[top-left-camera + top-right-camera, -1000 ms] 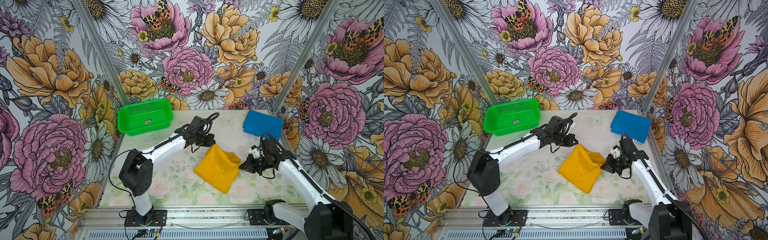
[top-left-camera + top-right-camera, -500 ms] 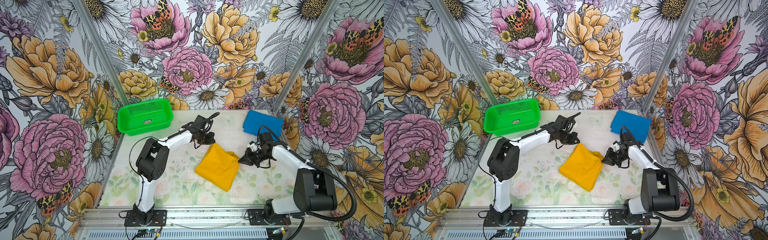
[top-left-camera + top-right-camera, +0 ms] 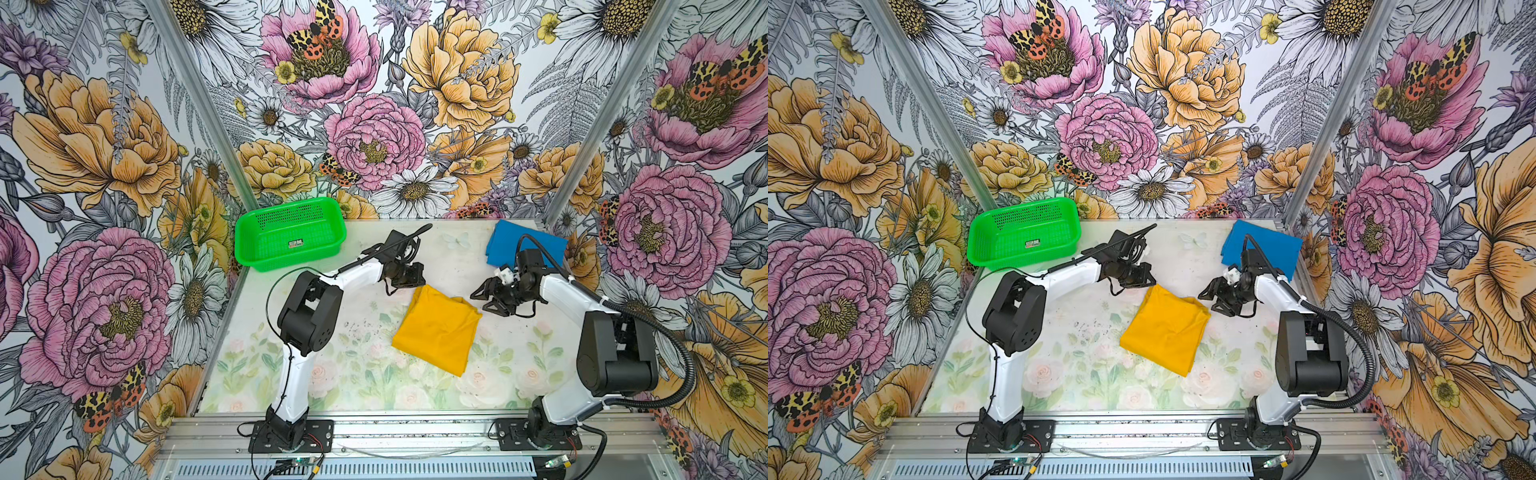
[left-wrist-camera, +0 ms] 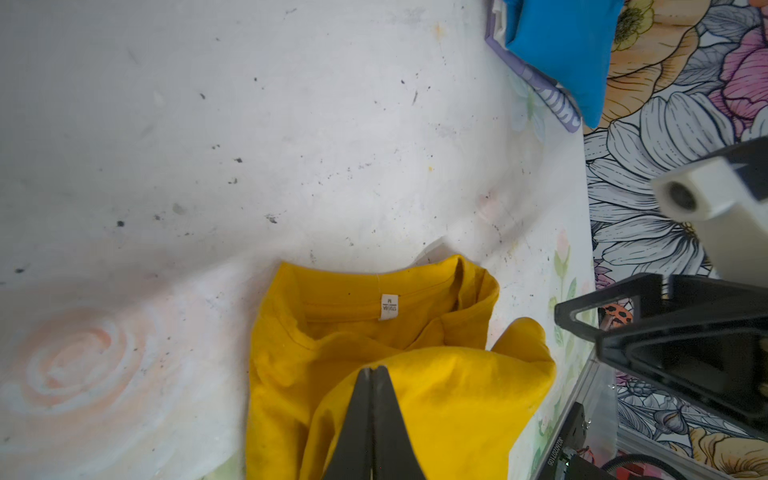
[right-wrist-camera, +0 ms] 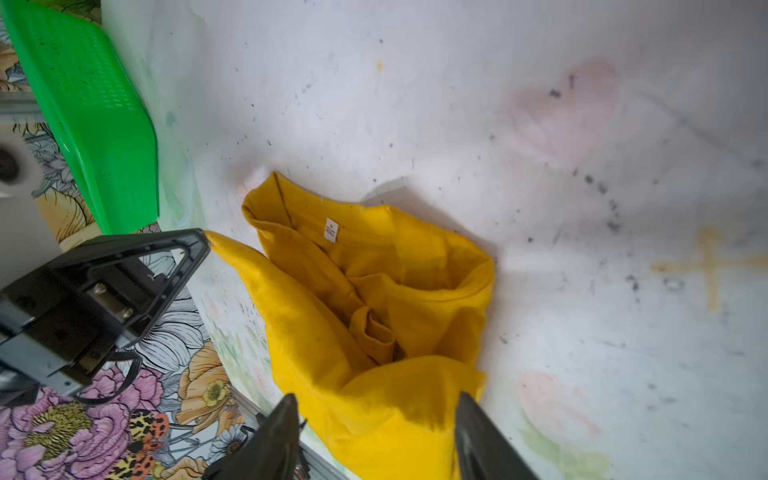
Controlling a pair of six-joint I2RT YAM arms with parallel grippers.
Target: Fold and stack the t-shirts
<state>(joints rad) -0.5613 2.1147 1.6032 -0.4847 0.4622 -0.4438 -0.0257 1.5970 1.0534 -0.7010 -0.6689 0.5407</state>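
The mustard-yellow t-shirt (image 3: 436, 328) (image 3: 1167, 328) lies folded in the middle of the table, its neck label showing in both wrist views. My left gripper (image 3: 417, 282) (image 4: 374, 369) is shut on its far left corner; in the right wrist view that corner is drawn to a point at the left gripper (image 5: 201, 243). Just off the shirt's far right corner, my right gripper (image 3: 478, 302) (image 5: 377, 399) is open, one finger on each side of the cloth. The blue t-shirt (image 3: 505, 245) (image 4: 561, 50) lies folded at the back right corner.
A green perforated basket (image 3: 291, 259) (image 5: 95, 124) stands at the back left of the table. Flowered walls close the table in on three sides. The right arm's wrist rises beside the blue t-shirt.
My right gripper has opened and let go of the yellow t-shirt's right corner. My left gripper stays shut on the left corner. The shirt has shifted slightly.
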